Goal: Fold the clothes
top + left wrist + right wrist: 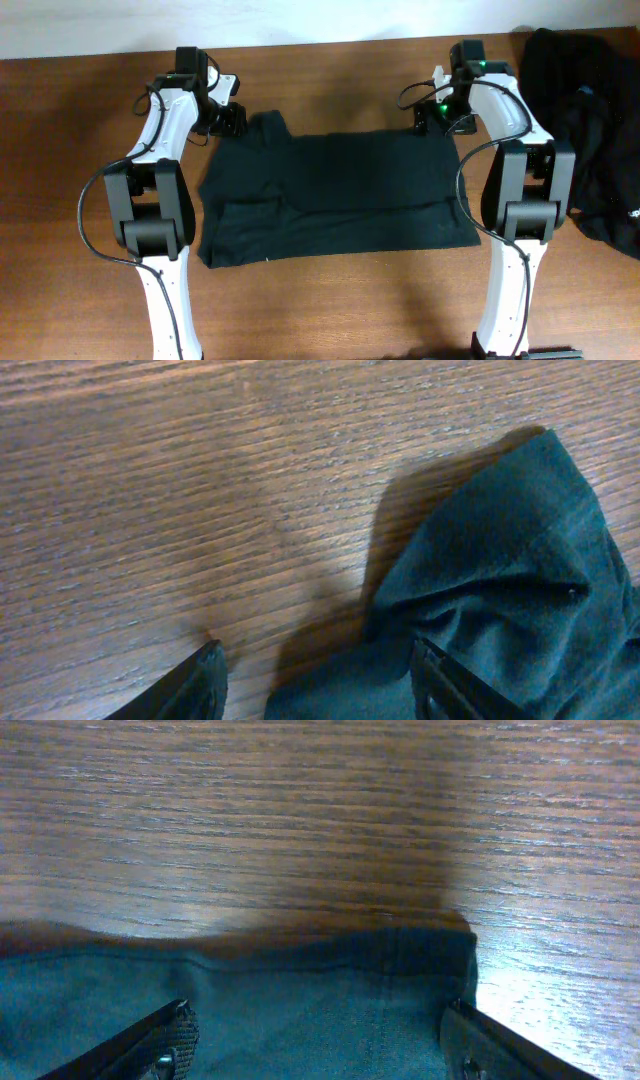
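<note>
I can read no text, label or number on the table; a white mark (634, 212) on the black clothes pile (585, 120), far right, is too small to make out.

I have bare table (330, 300) to move through on the near and far sides of the spread shirt (340, 190), but the heap of dark clothes (585, 130) blocks my right side.
</note>
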`<state>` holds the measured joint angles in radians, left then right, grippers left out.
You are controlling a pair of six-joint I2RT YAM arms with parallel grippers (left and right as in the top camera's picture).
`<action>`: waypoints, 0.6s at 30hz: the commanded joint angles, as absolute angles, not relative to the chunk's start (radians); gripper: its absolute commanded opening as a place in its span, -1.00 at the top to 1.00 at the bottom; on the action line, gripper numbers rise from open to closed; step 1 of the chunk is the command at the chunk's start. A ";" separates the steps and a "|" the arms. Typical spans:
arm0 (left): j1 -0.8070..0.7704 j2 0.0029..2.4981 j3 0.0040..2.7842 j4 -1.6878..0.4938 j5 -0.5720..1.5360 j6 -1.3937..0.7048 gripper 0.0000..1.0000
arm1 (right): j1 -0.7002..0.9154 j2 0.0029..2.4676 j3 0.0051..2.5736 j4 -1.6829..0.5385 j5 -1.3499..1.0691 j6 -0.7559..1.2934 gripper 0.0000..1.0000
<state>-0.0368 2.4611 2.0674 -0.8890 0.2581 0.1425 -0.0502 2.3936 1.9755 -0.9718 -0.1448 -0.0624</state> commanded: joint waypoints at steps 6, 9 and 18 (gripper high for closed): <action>-0.034 2.480 2.076 -0.890 0.273 0.155 -0.18 | -0.046 2.431 1.984 -0.956 -0.085 -0.029 -0.65; -0.034 2.480 2.076 -0.891 0.274 0.155 -0.17 | -0.046 2.431 1.984 -0.938 -0.086 -0.028 -0.65; -0.034 2.480 2.076 -0.891 0.273 0.155 -0.18 | -0.046 2.430 1.994 -0.910 -0.084 -0.029 -0.66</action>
